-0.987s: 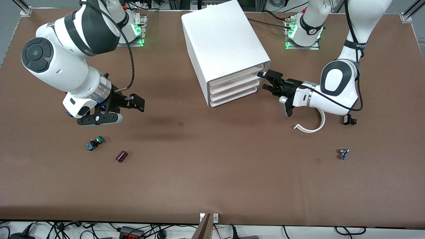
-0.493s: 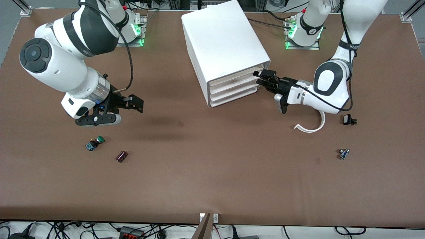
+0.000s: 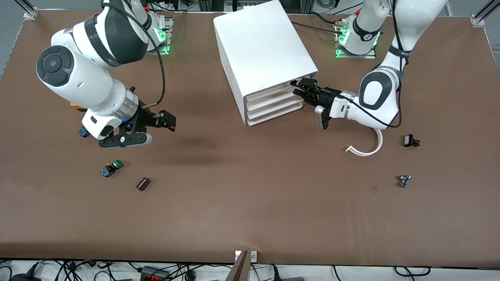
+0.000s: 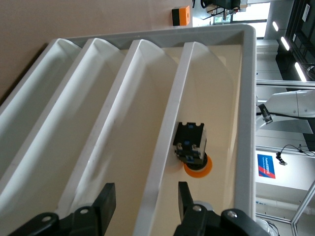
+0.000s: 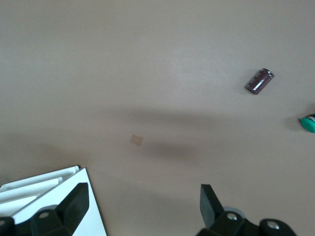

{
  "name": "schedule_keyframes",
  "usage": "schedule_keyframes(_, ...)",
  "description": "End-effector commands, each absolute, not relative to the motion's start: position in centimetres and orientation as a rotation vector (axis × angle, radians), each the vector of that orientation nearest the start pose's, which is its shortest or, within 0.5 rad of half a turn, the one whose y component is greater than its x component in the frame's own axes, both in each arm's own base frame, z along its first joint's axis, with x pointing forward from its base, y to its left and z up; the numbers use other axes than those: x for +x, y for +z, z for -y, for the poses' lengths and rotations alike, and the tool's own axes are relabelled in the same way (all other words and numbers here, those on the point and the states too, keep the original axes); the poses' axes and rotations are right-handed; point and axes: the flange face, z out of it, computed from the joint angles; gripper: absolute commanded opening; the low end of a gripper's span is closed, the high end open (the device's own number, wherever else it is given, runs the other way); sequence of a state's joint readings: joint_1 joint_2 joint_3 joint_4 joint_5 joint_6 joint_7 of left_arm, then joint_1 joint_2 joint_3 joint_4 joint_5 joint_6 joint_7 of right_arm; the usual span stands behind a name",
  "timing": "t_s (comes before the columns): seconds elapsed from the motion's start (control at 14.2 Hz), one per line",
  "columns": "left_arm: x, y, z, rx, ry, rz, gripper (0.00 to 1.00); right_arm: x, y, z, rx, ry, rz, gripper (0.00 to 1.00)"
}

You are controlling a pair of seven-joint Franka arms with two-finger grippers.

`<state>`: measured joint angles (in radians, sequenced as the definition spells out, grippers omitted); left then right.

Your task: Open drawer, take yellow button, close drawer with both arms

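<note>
The white cabinet (image 3: 261, 47) stands at the middle of the table's back. Its top drawer (image 3: 273, 92) sits in the cabinet. My left gripper (image 3: 300, 88) is open at that drawer's front. In the left wrist view the open left gripper (image 4: 145, 204) has its jaws on either side of the top drawer's front lip (image 4: 170, 132). The orange-capped button (image 4: 192, 147) lies inside that drawer. My right gripper (image 3: 158, 128) is open and empty over bare table toward the right arm's end; it also shows in the right wrist view (image 5: 142, 201).
A green-capped button (image 3: 111, 168) and a maroon cylinder (image 3: 143, 183) lie nearer the camera than the right gripper. A white curved strip (image 3: 367, 148), a black part (image 3: 410, 141) and a small blue-grey part (image 3: 404, 180) lie toward the left arm's end. An orange thing (image 3: 75, 104) peeks from under the right arm.
My left gripper has moved in to the top drawer's front, still open. My right arm has shifted slightly toward the cabinet, uncovering an orange thing beneath it.
</note>
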<state>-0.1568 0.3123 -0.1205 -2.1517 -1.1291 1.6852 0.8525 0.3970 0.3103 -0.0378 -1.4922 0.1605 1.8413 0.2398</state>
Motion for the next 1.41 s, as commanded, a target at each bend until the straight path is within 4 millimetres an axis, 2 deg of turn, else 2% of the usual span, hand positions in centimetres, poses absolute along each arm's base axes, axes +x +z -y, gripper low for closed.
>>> schedule_keyframes(0.0,46.0,25.9,23.1,1.838,-0.384,0.496,0.5,61.8,50.1,-27.2,-2.977,-0.034,0.078,1.0)
schedule_keyframes(0.21,46.3,25.1,22.8,1.813,-0.344,0.544,0.16,61.5,49.6,-28.9,-2.972,-0.049,0.065,1.0)
schedule_keyframes(0.28,46.7,24.8,22.5,1.811,-0.336,0.547,0.08,61.5,49.7,-29.0,-2.971,-0.053,0.035,1.0)
schedule_keyframes(0.35,46.9,24.8,22.6,1.813,-0.336,0.553,0.04,61.5,49.7,-29.0,-2.969,-0.053,0.027,1.0)
schedule_keyframes(0.56,50.5,26.1,21.2,1.843,-0.282,0.586,0.02,61.6,49.8,-28.9,-2.967,-0.06,0.026,1.0)
schedule_keyframes(0.92,58.0,25.5,17.0,1.876,-0.239,0.66,0.02,62.2,49.5,-29.7,-2.909,-0.109,0.008,1.0)
schedule_keyframes(1.13,60.6,25.1,15.9,1.903,-0.214,0.682,0.03,61.4,49.2,-33.6,-2.882,-0.172,0.073,1.0)
schedule_keyframes(1.2,60.6,25.1,15.9,1.906,-0.216,0.689,0.16,61.1,48.8,-35.1,-2.879,-0.179,0.092,1.0)
schedule_keyframes(1.27,60.5,25.0,16.0,1.905,-0.222,0.69,0.7,60.9,48.8,-36.3,-2.874,-0.189,0.099,1.0)
schedule_keyframes(1.34,60.4,25.6,15.8,1.895,-0.226,0.698,1.0,60.9,48.9,-37.4,-2.872,-0.2,0.114,1.0)
